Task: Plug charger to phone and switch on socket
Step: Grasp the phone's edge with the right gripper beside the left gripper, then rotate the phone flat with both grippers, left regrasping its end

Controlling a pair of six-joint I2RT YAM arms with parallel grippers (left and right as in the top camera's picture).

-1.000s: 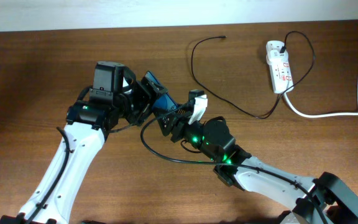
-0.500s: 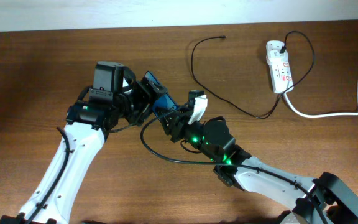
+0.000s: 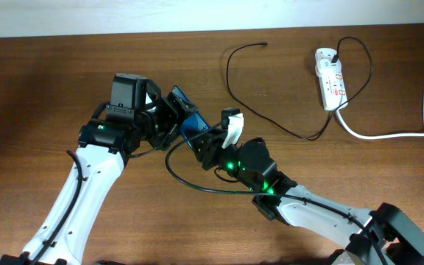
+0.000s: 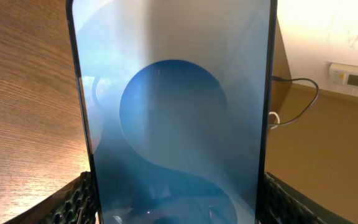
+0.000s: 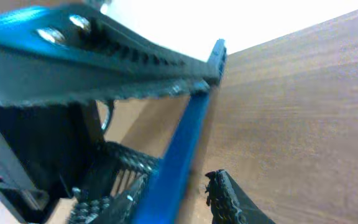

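At mid-surface [image 3: 35, 96], left end effector [image 4: 179, 205] is clamping the phone [image 4: 173, 112] across its width, ribbed pads [image 4: 79, 202] pressing on both long edges. Blue wallpaper is filling the left wrist view, and the phone's ends are being cut off. Right end effector [image 5: 166, 186] is straddling the phone edge-on. A sliver of gap is showing at one finger, so grip: cannot tell. Overhead only: charger [image 3: 230, 81] is lying loose, well apart, its black plug sitting at the socket [image 3: 331, 81], whose red marks are too small to read.
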